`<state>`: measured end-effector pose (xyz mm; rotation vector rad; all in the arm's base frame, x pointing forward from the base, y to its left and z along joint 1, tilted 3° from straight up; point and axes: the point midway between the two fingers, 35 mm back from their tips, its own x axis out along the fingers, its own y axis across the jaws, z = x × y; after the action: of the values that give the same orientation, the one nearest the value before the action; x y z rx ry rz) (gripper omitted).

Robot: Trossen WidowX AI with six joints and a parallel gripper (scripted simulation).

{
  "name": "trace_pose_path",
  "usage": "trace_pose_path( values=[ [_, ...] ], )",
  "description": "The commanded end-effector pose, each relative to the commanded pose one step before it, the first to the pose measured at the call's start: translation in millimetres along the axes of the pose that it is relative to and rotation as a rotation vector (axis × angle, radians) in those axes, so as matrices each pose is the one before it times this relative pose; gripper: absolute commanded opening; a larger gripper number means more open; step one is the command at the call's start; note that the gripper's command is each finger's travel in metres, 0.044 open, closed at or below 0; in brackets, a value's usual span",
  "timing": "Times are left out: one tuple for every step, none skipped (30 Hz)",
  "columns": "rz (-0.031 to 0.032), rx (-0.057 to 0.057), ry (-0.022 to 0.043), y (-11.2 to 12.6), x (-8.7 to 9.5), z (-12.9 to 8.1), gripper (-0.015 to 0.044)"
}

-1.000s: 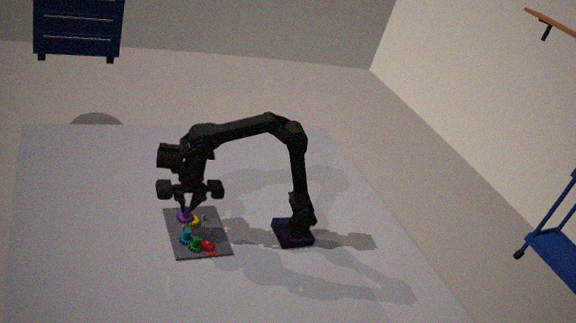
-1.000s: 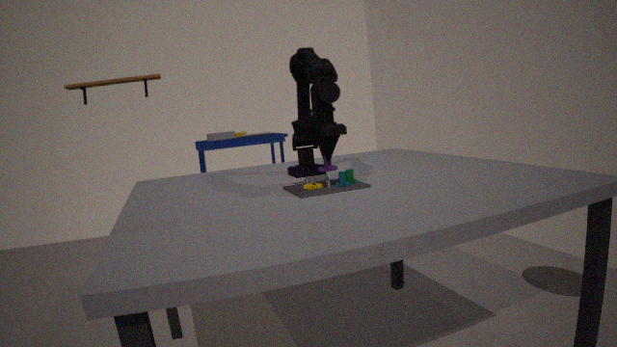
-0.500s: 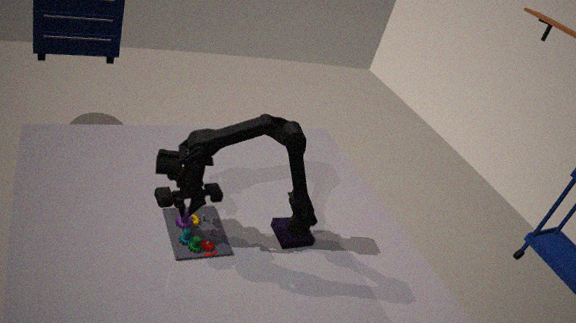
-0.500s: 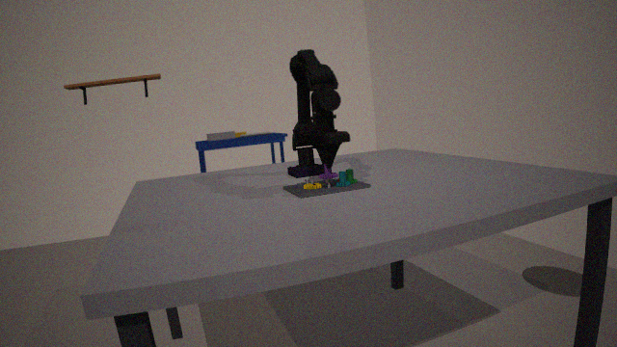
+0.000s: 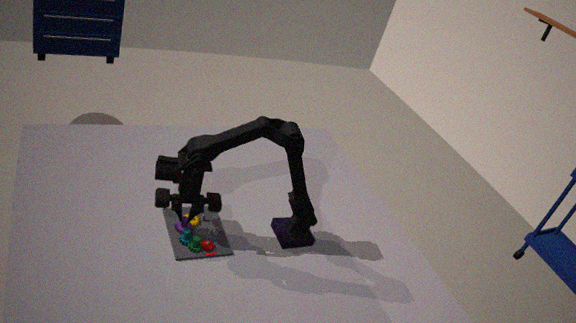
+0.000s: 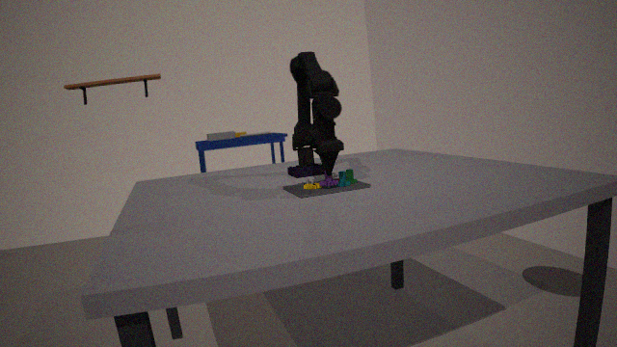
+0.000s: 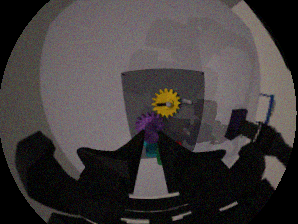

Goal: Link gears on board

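The grey board (image 5: 176, 247) (image 6: 304, 196) (image 7: 134, 86) lies on the table. My gripper (image 5: 184, 220) (image 6: 329, 173) (image 7: 150, 132) points down and is shut on the hub of the purple gear (image 5: 182, 226) (image 6: 330, 182) (image 7: 148, 122). That gear is low over the board, beside the yellow gear (image 5: 194, 220) (image 6: 311, 186) (image 7: 163, 98) and near the teal gear (image 5: 185, 237) (image 6: 343, 179) (image 7: 151, 149). Whether it sits flat is hidden. The green gear (image 5: 195, 245) (image 6: 350, 176) (image 7: 159, 158) stands between the teal gear and the red gear (image 5: 207, 246) (image 7: 179, 143). The wrist view partly hides these three.
The red arrow (image 5: 210, 254) is beside the red gear, near the board's edge. Small pale pegs show on the board right of the yellow gear in the top view. The arm's base (image 5: 292, 233) (image 6: 306, 171) stands on the table beyond the board.
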<state>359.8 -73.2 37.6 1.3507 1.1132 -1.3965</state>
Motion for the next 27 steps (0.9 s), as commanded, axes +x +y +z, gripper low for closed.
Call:
trace_pose_path(
  values=[
    [-0.00071,0.0744,-0.00263,-0.3,1.01,0.99,0.0],
    [0.00001,0.01,-0.00002,0.17,0.22,0.19,0.0],
    [0.00001,-0.0014,0.0,0.13,0.12,0.03,0.0],
    [0.00001,-0.006,0.0,0.18,0.21,-0.02,0.0],
    [0.00001,-0.0063,0.0,0.12,0.25,-0.04,0.0],
    [0.00001,-0.0094,0.00001,0.13,0.34,-0.08,0.0],
    [0.00001,-0.0136,0.00001,0.13,0.35,-0.13,0.0],
    [0.00001,-0.0179,0.00001,0.11,0.29,-0.17,0.0],
    [0.00001,-0.0203,0.00001,0.07,0.23,-0.19,0.0],
    [0.0,-0.0161,0.00001,0.02,0.15,-0.14,0.0],
    [0.0,-0.0167,0.00001,-0.02,0.14,-0.13,0.0],
    [0.0,-0.0194,0.00001,-0.05,0.14,-0.13,0.0],
    [0.0,-0.0225,0.00001,-0.08,0.15,-0.13,0.0],
    [0.0,-0.0249,0.00001,-0.12,0.16,-0.11,0.0],
    [0.0,-0.0253,0.00001,-0.14,0.11,-0.07,0.0],
    [-0.00001,-0.0247,0.0,-0.15,0.09,-0.03,0.0],
    [-0.00001,-0.0237,0.0,-0.15,0.07,0.02,0.0],
    [-0.00001,-0.0224,-0.00001,-0.14,0.06,0.06,0.0],
    [0.0,-0.0209,-0.00001,-0.12,0.08,0.1,0.0],
    [0.0,-0.0191,-0.00001,-0.09,0.17,0.13,0.0],
    [0.0,-0.0171,-0.00001,-0.06,0.29,0.15,0.0],
    [0.0,-0.0148,-0.00001,-0.02,0.34,0.16,0.0],
    [0.0,-0.0168,-0.00002,0.02,0.45,0.22,0.0],
    [0.00001,-0.0123,-0.00002,0.08,0.33,0.2,0.0],
    [0.00001,-0.0101,-0.00002,0.16,0.33,0.21,0.0],
    [0.00001,-0.0028,-0.00001,0.18,0.2,0.11,0.0],
    [0.00001,0.0011,0.0,0.12,0.12,0.03,0.0]
  ],
)
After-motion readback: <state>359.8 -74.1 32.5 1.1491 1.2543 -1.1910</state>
